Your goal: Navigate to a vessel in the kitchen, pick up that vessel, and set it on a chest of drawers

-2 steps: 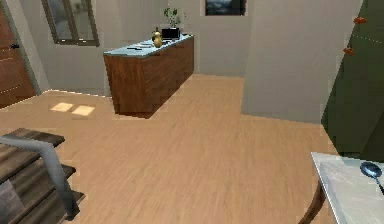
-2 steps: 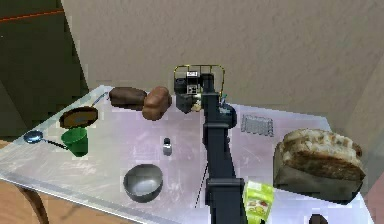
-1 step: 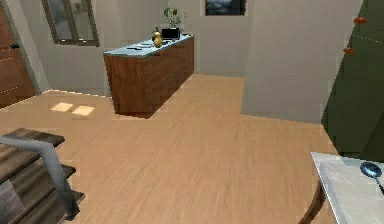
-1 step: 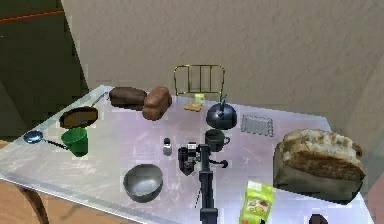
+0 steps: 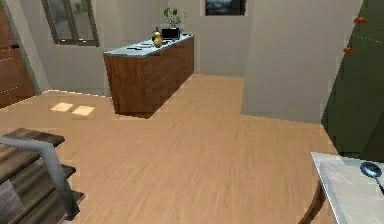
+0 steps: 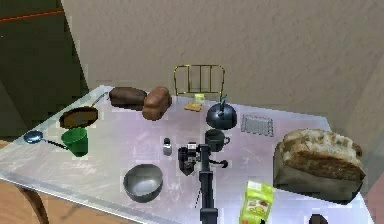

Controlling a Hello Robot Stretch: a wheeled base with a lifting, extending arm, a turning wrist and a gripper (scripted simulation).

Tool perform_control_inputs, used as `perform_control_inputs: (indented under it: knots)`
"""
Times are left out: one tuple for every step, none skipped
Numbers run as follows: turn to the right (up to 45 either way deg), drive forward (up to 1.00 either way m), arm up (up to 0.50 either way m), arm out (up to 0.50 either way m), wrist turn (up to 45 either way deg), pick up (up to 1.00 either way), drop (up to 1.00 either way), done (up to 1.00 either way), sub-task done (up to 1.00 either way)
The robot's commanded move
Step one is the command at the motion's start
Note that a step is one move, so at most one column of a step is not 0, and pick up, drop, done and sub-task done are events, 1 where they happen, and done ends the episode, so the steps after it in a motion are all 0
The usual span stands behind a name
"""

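Nearest on the shiny table (image 6: 100,165) lies a green packet (image 6: 259,200), its print too small to read. Just left of the arm (image 6: 206,192) sits a grey bowl (image 6: 143,182), its inside bare grey. The gripper (image 6: 188,160) ends by a dark mug (image 6: 215,140); I cannot tell whether it holds anything. Farther back stand a green cup (image 6: 75,140), a kettle (image 6: 220,115) and two loaves (image 6: 156,102).

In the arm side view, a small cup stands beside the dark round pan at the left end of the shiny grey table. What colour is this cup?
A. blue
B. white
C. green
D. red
C: the small green cup stands right beside the dark round pan on the shiny grey table.
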Motion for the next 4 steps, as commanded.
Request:
perform_control_inputs:
  knots:
    - [0.0,0.0,0.1,0.0,0.0,0.0,0.0,0.0,0.0]
    - [0.0,0.0,0.32,0.0,0.0,0.0,0.0,0.0,0.0]
    - [0.0,0.0,0.0,0.0,-45.0,0.0,0.0,0.0,0.0]
    - [0.0,0.0,0.0,0.0,-45.0,0.0,0.0,0.0,0.0]
